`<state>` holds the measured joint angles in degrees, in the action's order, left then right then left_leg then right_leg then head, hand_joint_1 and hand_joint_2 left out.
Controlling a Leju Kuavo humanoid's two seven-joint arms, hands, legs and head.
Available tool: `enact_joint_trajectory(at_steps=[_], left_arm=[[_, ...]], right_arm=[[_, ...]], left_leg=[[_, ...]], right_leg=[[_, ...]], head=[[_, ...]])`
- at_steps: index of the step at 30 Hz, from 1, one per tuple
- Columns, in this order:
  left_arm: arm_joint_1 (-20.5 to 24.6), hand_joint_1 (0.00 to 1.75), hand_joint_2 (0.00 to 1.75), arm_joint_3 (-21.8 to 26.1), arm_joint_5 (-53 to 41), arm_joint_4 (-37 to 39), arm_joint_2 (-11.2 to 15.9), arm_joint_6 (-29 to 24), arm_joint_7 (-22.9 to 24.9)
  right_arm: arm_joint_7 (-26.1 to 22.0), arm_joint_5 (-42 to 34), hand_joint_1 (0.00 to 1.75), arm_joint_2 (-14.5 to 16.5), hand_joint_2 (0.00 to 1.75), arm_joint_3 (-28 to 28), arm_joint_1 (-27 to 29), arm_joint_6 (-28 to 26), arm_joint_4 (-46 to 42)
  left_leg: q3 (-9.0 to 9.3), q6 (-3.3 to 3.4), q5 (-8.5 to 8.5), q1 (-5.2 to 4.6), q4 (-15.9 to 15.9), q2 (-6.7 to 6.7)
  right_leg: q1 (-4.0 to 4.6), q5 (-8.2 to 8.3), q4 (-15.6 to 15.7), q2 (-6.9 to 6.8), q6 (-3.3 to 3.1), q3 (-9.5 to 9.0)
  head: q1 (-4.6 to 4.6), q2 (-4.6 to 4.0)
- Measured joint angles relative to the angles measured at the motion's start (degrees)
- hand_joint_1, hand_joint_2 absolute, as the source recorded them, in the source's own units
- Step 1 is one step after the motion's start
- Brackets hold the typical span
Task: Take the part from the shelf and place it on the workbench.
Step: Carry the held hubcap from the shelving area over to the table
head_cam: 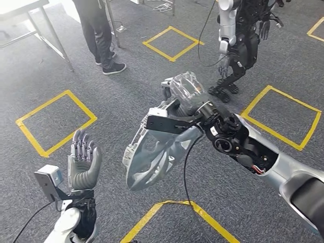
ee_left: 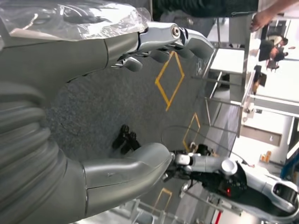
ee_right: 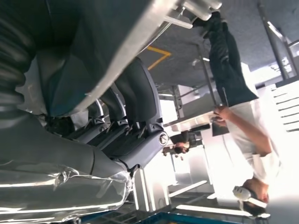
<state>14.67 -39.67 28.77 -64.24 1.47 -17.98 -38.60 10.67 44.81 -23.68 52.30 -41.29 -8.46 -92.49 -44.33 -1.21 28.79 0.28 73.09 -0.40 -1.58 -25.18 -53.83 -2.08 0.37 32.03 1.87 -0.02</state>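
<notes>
Right hand point(head_cam: 179, 109) grips the part point(head_cam: 153, 157), a silvery curved casting with open cutouts. I see it hanging below and to the left of my fingers, held out over the grey carpet floor point(head_cam: 114, 101) with its yellow taped squares. Left hand point(head_cam: 83, 159) is raised palm towards my head camera, fingers extended and close together, holding nothing, well apart from the part. A person point(head_cam: 95, 30) stands farther off.

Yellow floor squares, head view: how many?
5, some cut off: one far left, one top centre, one right, a corner at the top right edge, one at the bottom. The right arm may hide more.
</notes>
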Motion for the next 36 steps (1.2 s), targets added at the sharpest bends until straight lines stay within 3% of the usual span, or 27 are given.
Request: enact_joint_trajectory(at_steps=[1, 3, 5, 7, 9, 10, 12, 13, 14, 15, 16, 18, 19, 21, 23, 25, 27, 29, 30, 31, 34, 36], left_arm=[[-0.03, 0.0, 1.75, 0.01, 0.0, -0.01, 0.07, -0.02, 0.0], [0.0, 0.0, 1.75, 0.03, -0.01, -0.02, 0.14, -0.04, 0.0], [0.0, 0.0, 1.75, 0.04, -0.01, -0.03, 0.16, -0.08, -0.02], [-0.12, 0.0, 1.75, 0.04, -0.01, -0.05, 0.22, -0.11, -0.02], [-0.19, 0.0, 1.75, 0.04, -0.01, -0.15, 0.27, -0.12, 0.0], [-0.15, 0.0, 1.75, 0.04, -0.02, -0.22, 0.26, -0.11, 0.01], [-0.1, 0.0, 1.75, 0.04, -0.02, -0.3, 0.19, -0.1, 0.02], [-0.12, 0.0, 1.75, 0.04, -0.02, -0.31, 0.16, -0.1, 0.03], [-0.15, 0.0, 1.75, 0.04, -0.01, -0.31, 0.14, -0.1, 0.04], [-0.16, 0.0, 1.75, 0.04, 0.01, -0.31, 0.13, -0.11, 0.05], [-0.14, 0.0, 1.75, 0.04, 0.01, -0.31, 0.11, -0.11, 0.06], [-0.06, 0.0, 1.75, 0.04, 0.02, -0.31, 0.04, -0.12, 0.07], [-0.01, 0.0, 1.75, 0.04, 0.02, -0.31, 0.0, -0.13, 0.07], [0.01, 0.0, 1.75, 0.04, 0.04, -0.31, -0.04, -0.13, 0.08], [-0.04, 0.0, 1.75, 0.04, 0.07, -0.31, 0.03, -0.14, 0.11], [0.09, 0.0, 1.75, 0.05, 0.06, -0.32, 0.12, -0.15, 0.12], [0.26, 0.0, 1.75, 0.05, 0.08, -0.33, 0.15, -0.33, 0.11], [0.23, 0.0, 1.75, 0.04, 0.15, -0.33, 0.22, -0.57, 0.11], [0.18, 0.0, 1.75, 0.04, 0.18, -0.33, 0.28, -0.64, 0.11], [0.16, 0.0, 1.75, 0.05, 0.19, -0.33, 0.35, -0.68, 0.11], [0.28, 0.0, 1.75, 0.07, 0.19, -0.33, 0.49, -0.71, 0.09], [0.41, 0.0, 1.75, 0.07, 0.19, -0.33, 0.51, -0.71, 0.04]], right_arm=[[0.01, 0.0, 1.75, -0.02, 1.75, -0.01, 0.1, -0.01, -0.01], [0.02, -0.01, 1.75, -0.1, 1.75, -0.07, 0.15, -0.02, -0.17], [0.09, -0.02, 1.75, -0.34, 1.75, -0.19, 0.14, -0.03, -0.42], [0.35, -0.02, 1.75, -0.59, 1.75, -0.32, 0.22, -0.06, -0.67], [0.67, -0.02, 1.75, -0.89, 1.75, -0.55, 0.47, -0.13, -1.13], [0.81, -0.02, 1.75, -1.16, 1.75, -0.72, 0.61, -0.17, -1.43], [1.01, -0.02, 1.75, -1.86, 1.75, -1.06, 0.87, -0.22, -1.81], [1.11, -0.02, 1.75, -2.23, 1.75, -1.22, 1.08, -0.21, -1.9], [1.17, -0.02, 1.75, -2.54, 1.75, -1.34, 1.34, -0.19, -1.94], [1.21, -0.02, 1.75, -2.78, 1.75, -1.45, 1.57, -0.16, -2.01], [1.23, -0.02, 1.75, -3.03, 1.75, -1.6, 1.73, -0.13, -2.13], [1.23, -0.02, 1.75, -3.39, 1.75, -1.98, 1.78, -0.08, -2.4], [1.23, -0.02, 1.75, -3.62, 1.75, -2.19, 1.76, -0.05, -2.54], [1.23, -0.02, 1.75, -4.01, 1.75, -2.47, 1.74, -0.02, -2.7], [1.24, -0.02, 1.75, -4.16, 1.75, -2.59, 1.71, 0.01, -2.8], [1.23, -0.02, 1.75, -4.17, 1.75, -2.82, 1.68, 0.05, -2.94], [1.23, -0.02, 1.75, -4.23, 1.75, -3.03, 1.67, 0.17, -3.1], [1.24, -0.02, 1.75, -4.34, 1.75, -3.07, 1.68, 0.39, -3.16], [1.23, -0.02, 1.75, -4.39, 1.75, -3.07, 1.69, 0.49, -3.16], [1.23, -0.02, 1.75, -4.4, 1.75, -3.08, 1.7, 0.55, -3.16], [1.2, -0.09, 1.75, -4.42, 1.75, -3.21, 1.66, 0.57, -3.16], [1.19, -0.19, 1.75, -4.49, 1.75, -3.31, 1.58, 0.58, -3.16]], left_leg=[[1.47, -0.03, -1.91, 0.08, -2.99, 0.33], [6.04, 0.12, -5.88, -0.12, -11.87, 2.19], [8.55, 0.78, -7.17, -0.46, -16.94, 3.61], [8.7, 1.64, -6.86, -0.62, -17.5, 2.95], [8.88, 2.35, -6.84, -0.49, -17.67, 1.81], [9.02, 2.69, -6.87, -0.38, -17.79, 1.22], [9.15, 3.14, -6.85, -0.33, -17.85, 0.06], [9.16, 3.27, -6.84, -0.39, -17.84, -0.62], [9.21, 3.32, -6.82, -0.48, -17.82, -1.34], [9.28, 3.36, -6.79, -0.58, -17.79, -2.1], [9.41, 3.36, -6.76, -0.65, -17.76, -2.88], [9.65, 3.3, -6.65, -0.72, -17.71, -4.26], [9.6, 3.19, -6.63, -0.73, -17.62, -4.94], [9.18, 2.81, -6.75, -0.57, -17.57, -6.13], [8.87, 2.25, -6.86, -0.49, -17.64, -6.99], [8.0, 1.49, -5.42, -0.8, -15.66, -5.07], [4.86, 0.7, -1.89, -0.78, -8.86, -1.8], [1.2, 0.12, 0.59, -0.26, -1.69, -0.51], [0.54, -0.08, 0.39, -0.03, -0.62, -0.28], [1.16, -0.19, -0.95, 0.17, -2.09, -0.05], [7.05, 0.11, -6.39, 0.07, -14.07, 2.57], [8.68, 0.82, -7.07, -0.37, -17.62, 3.69]], right_leg=[[-0.05, -0.18, -0.02, -0.57, 0.16, -0.21], [0.06, -0.63, -0.12, -1.51, 0.68, -0.68], [0.46, -1.03, -0.2, -2.28, 1.23, -0.97], [0.65, -1.3, -0.13, -3.26, 1.76, -1.25], [0.4, -2.45, -1.15, -2.56, 2.3, -1.15], [0.29, -3.81, -3.24, -1.42, 2.47, -0.29], [0.34, -7.49, -10.9, 1.07, 2.51, 3.42], [0.43, -8.95, -15.07, 1.59, 2.47, 5.65], [0.51, -9.39, -17.75, 1.82, 2.37, 7.29], [0.55, -8.64, -18.24, 1.95, 2.19, 7.93], [0.57, -6.72, -16.24, 2.15, 1.92, 7.41], [0.58, -1.88, -8.17, 3.85, 1.24, 4.21], [0.58, -0.34, -4.55, 4.91, 0.98, 2.68], [0.68, 0.15, -1.42, 5.99, 0.69, 1.27], [0.54, 0.08, -0.78, 4.92, 0.48, 0.87], [0.15, 0.23, -0.19, 3.66, 0.07, 0.36], [0.05, 0.23, 0.06, 2.34, -0.26, 0.07], [0.04, 0.1, 0.02, 1.02, -0.36, 0.02], [0.0, 0.0, 0.0, 0.42, -0.32, -0.04], [-0.06, -0.13, -0.02, -0.14, -0.2, -0.18], [0.1, -0.78, -0.18, -1.62, 0.52, -0.82], [0.48, -1.13, -0.26, -2.47, 1.08, -1.02]], head=[[-0.07, 0.0], [-0.23, 0.0], [-0.19, 0.0], [0.13, 0.0], [0.4, 0.0], [0.6, 0.0], [1.31, 0.0], [1.68, 0.0], [1.94, 0.0], [2.12, 0.0], [2.26, 0.0], [2.41, 0.0], [2.34, 0.0], [2.32, 0.0], [2.41, 0.0], [1.87, 0.0], [0.88, 0.0], [0.32, 0.0], [0.22, 0.0], [0.1, 0.0], [-0.23, 0.0], [-0.11, 0.0]])
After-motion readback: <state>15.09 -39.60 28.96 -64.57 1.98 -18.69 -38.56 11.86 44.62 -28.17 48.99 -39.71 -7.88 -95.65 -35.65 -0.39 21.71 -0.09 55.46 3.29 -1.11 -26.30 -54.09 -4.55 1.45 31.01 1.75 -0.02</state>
